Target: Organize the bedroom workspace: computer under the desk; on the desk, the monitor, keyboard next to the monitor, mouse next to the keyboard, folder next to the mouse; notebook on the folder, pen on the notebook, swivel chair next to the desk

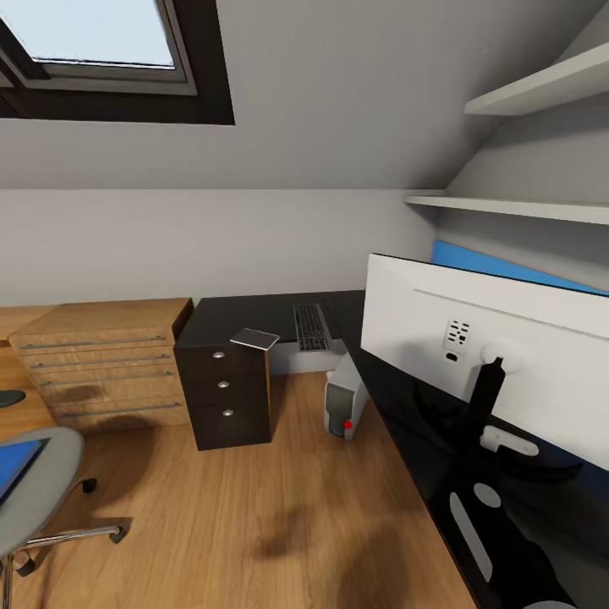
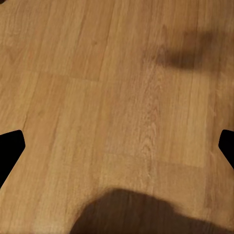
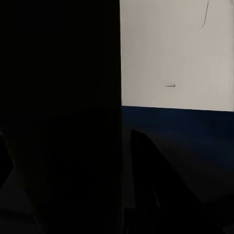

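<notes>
My right gripper holds the monitor by its stand over the black desk at the right, its white back toward me. Farther along the desk top lies the keyboard. The pale computer stands on the floor under the desk. At the lower left is the swivel chair with the blue folder on its seat. A thin flat grey item rests on the desk corner. My left gripper hangs open over bare wooden floor, its black fingertips far apart. The right wrist view is mostly dark, next to a black surface.
A light wooden drawer chest stands at the left wall, beside a dark drawer unit under the desk end. Two white shelves hang above the desk's blue back panel. Wooden floor lies between chair and desk.
</notes>
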Tool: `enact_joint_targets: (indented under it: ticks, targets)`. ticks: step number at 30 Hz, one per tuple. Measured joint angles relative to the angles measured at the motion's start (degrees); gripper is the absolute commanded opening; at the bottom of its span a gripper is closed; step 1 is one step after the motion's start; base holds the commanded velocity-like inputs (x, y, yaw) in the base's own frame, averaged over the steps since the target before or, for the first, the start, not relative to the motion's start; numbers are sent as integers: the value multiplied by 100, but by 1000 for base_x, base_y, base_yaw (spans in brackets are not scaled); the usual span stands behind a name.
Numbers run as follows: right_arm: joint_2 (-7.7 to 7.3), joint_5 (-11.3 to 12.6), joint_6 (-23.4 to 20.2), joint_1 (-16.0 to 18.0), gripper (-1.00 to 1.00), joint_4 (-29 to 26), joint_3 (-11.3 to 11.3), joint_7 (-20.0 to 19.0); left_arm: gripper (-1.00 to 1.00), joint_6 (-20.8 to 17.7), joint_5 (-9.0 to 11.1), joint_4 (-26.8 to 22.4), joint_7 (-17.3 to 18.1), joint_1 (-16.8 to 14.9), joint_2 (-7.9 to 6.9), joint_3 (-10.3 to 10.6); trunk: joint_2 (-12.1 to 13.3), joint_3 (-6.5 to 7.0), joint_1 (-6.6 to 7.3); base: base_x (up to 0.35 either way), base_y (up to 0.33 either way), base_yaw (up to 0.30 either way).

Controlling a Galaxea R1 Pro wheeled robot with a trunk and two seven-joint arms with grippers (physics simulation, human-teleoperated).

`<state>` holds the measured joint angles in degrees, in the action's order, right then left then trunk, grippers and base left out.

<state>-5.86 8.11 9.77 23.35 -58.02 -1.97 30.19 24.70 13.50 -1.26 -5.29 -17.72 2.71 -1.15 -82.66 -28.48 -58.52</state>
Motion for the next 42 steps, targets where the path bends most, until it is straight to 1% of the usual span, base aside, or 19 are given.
enact_joint_targets:
  ticks: [7, 8, 14, 42]
  targets:
    - [0, 1, -3, 0, -100, -2, 0, -1, 100, 2, 0, 0, 1, -2, 0, 0, 0, 0, 0, 0, 0, 0]
    - [-1, 32, 13, 0, -100, 0, -1, -13, 100, 1, 0, -1, 1, -1, 0, -1, 0, 0, 0, 0, 0, 0]
    - [2, -2, -4, -1, -100, -4, 6, -31, 100, 0, 0, 1, 1, -1, 0, 1, 0, 0, -2, -79, 0, 0]
    - [2, 0, -7, -1, -100, -6, 21, -36, 100, 1, 0, 1, 1, -1, 0, 1, 0, 0, -3, -224, -14, 0]
